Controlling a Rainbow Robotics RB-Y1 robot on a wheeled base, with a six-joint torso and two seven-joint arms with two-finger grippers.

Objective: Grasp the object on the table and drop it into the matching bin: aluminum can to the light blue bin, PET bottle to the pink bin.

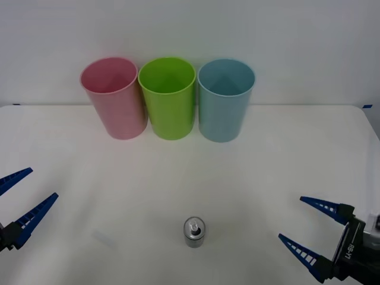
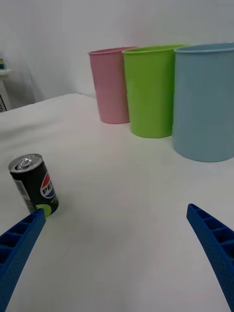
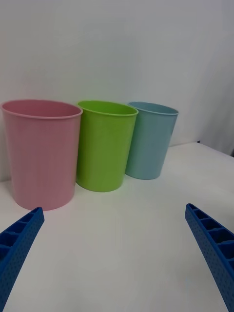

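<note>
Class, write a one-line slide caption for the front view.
Aluminum can upright on the table between open left gripper and right gripper, facing pink bin, green tub, light blue bin.

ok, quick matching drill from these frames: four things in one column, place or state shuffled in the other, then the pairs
Things:
1. aluminum can
2. light blue bin
3. pink bin
4. right gripper

Place or state:
A. leftmost of the row at the back of the table, seen from the front
B. open, low at the table's near right
C. upright on the table's near middle, between the two arms
D. rightmost of the row, beside the green tub

Pairs: 1-C, 2-D, 3-A, 4-B
</note>
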